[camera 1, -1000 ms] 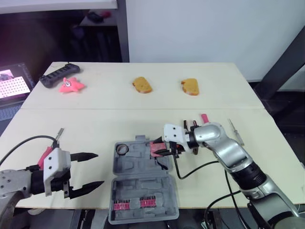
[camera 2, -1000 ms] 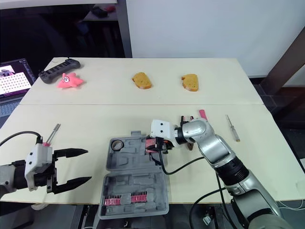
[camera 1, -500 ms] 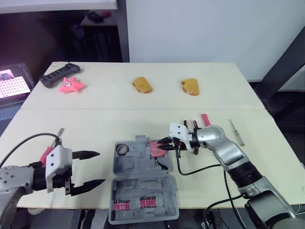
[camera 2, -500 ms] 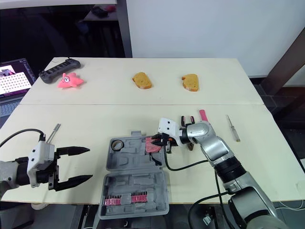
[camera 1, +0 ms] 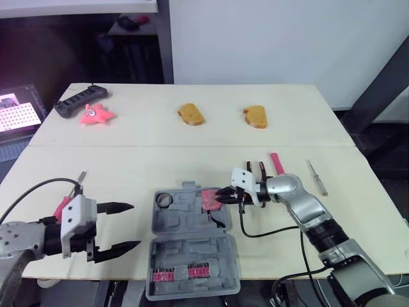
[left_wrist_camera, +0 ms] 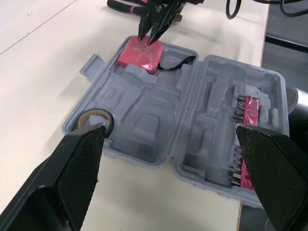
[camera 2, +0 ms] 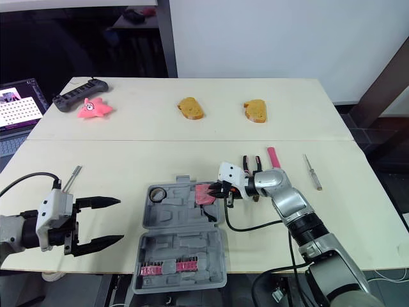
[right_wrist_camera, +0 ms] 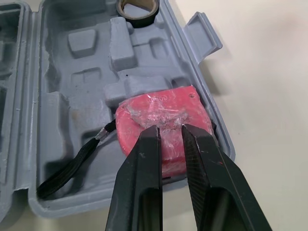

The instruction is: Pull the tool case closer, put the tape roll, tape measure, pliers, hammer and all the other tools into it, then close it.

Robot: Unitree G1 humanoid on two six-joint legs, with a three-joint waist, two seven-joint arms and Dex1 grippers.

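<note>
The grey tool case (camera 1: 192,246) lies open near the table's front edge. A tape roll (camera 1: 165,199) sits in its far left pocket. The pink tape measure (right_wrist_camera: 163,113) lies in its far right corner, its black strap trailing inside. My right gripper (camera 1: 222,194) is shut, tips just over the tape measure's edge, holding nothing. My left gripper (camera 1: 133,225) is open, left of the case, empty. Pliers (camera 1: 258,167) and a pink-handled hammer (camera 1: 276,161) lie behind my right wrist. One screwdriver (camera 1: 316,177) lies far right, another (camera 1: 78,180) by my left arm.
A strip of pink bits (camera 1: 179,275) sits in the case's near half. At the back of the table lie two bread pieces (camera 1: 191,114) (camera 1: 255,116), a pink star toy (camera 1: 96,114) and a black controller (camera 1: 78,100). A laptop (camera 1: 16,112) stands off the left edge.
My right arm has moved down, its gripper still over the case, at the tape measure lying in its corner. The left gripper has barely shifted.
</note>
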